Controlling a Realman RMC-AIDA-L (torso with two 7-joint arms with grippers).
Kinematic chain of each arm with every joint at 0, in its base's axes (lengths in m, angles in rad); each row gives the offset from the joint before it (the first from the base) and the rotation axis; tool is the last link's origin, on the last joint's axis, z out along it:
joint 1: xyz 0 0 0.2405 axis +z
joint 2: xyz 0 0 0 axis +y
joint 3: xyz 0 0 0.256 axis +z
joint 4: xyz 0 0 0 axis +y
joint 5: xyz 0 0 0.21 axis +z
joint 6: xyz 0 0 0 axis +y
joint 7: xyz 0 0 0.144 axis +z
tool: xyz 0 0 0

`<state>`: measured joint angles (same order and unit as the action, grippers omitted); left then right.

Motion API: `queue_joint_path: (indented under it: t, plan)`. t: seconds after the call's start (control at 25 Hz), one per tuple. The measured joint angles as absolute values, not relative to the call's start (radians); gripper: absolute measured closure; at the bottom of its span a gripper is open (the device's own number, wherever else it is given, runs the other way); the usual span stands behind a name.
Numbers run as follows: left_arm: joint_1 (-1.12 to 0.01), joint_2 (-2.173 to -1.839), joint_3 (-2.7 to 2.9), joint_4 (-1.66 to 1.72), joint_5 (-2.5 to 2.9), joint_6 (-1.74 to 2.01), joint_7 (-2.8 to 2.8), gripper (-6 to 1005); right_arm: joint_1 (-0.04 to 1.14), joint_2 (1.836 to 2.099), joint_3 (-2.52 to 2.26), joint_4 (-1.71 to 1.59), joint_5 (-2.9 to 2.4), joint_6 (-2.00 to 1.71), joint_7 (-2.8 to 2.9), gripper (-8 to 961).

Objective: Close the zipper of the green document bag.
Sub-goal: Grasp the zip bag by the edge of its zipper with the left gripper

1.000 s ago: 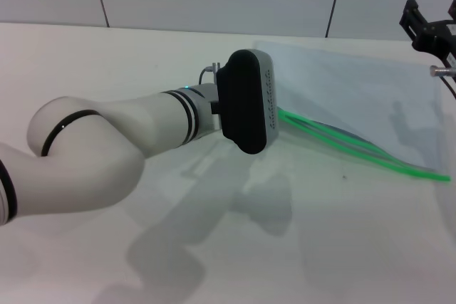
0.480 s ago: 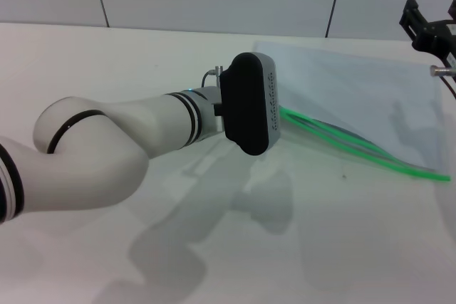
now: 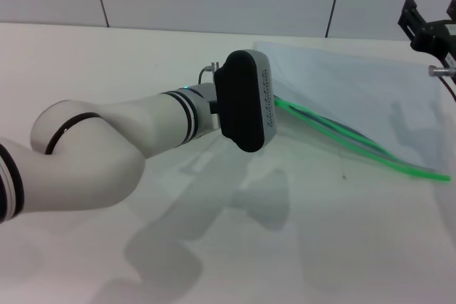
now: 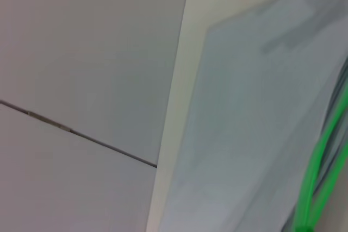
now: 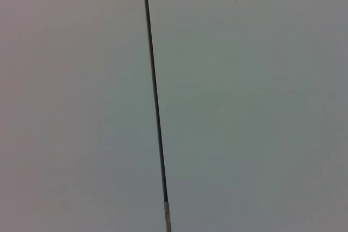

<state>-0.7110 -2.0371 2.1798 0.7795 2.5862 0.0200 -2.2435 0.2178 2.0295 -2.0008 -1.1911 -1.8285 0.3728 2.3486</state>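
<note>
While the zipper gapes on the green document bag, both grippers' jaws are partly open.

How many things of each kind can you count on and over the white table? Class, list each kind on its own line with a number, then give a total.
Document bags: 1, the green document bag lying flat
Zippers: 1, the zipper, its two green strips apart
Robot arms: 2, the left arm at the bag's near corner, the right arm at the far right edge
Tables: 1, the white table
Total: 5
</note>
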Motion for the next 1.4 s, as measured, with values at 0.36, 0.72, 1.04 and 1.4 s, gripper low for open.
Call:
queue_joint_path:
  t: [0.36,0.72,1.04,1.4]
  plan:
    - [-0.718,-2.037,2.190,0.761,2.586,-0.014,-2.240,702,0.220,2.029,-2.006,-1.193,-1.829,0.373,2.349,293]
    - [-0.727,-2.038,2.209,0.750,2.573,-0.035,-2.250,790,0.225,2.029,-2.011,-1.193,-1.828,0.366,2.349,298]
    - [-0.689,-2.039,2.209,0.785,2.548,-0.049,-2.251,902,0.213,2.019,-1.924,-1.266,-1.812,0.127,2.381,302]
    - [-0.602,-2.031,2.199,0.918,2.546,-0.012,-2.244,944,0.219,2.021,-1.751,-1.362,-1.865,-0.304,2.243,307]
